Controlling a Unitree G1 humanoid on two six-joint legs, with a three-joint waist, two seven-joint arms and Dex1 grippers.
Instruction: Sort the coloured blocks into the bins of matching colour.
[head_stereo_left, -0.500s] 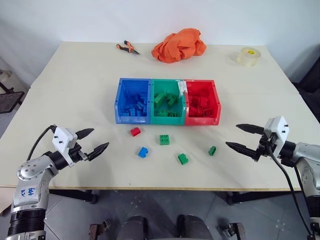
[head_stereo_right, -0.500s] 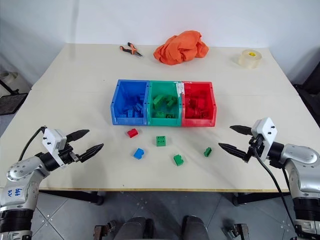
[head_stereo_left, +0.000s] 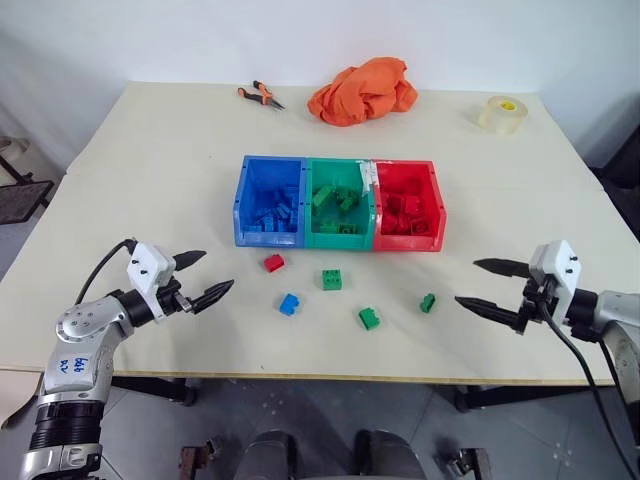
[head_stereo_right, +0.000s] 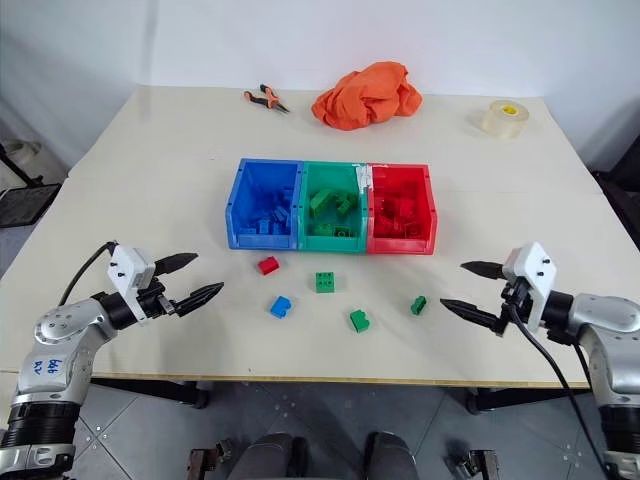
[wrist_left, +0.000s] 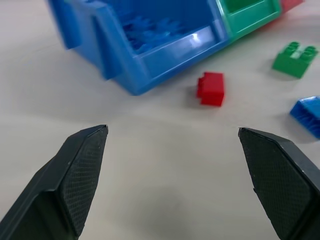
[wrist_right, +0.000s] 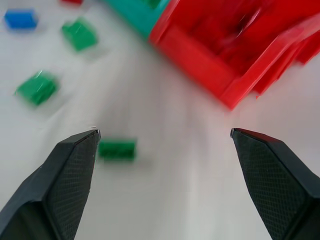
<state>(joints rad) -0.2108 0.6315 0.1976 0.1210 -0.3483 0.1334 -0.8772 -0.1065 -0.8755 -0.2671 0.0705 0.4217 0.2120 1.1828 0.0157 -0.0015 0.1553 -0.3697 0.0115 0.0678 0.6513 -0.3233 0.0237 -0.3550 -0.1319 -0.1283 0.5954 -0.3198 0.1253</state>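
Observation:
Three joined bins sit mid-table: blue (head_stereo_left: 268, 238), green (head_stereo_left: 338, 240) and red (head_stereo_left: 408, 243), each holding several blocks of its own colour. On the table in front of them lie a red block (head_stereo_left: 272, 263), a blue block (head_stereo_left: 289, 304) and three green blocks (head_stereo_left: 331, 279) (head_stereo_left: 368, 318) (head_stereo_left: 427, 302). My left gripper (head_stereo_left: 215, 272) hovers open to the left of the red block, holding nothing. On the right, my right gripper (head_stereo_left: 467, 282) is open and holds nothing, a short way from the nearest green block (wrist_right: 117, 149).
At the table's far edge lie an orange cloth (head_stereo_left: 362, 90), a pair of pliers (head_stereo_left: 258, 95) and a tape roll (head_stereo_left: 498, 113). The table's front edge runs just below both grippers.
My left gripper has moved a little inward towards the loose blocks. The right gripper has sunk slightly. Both stay open, and no block has moved.

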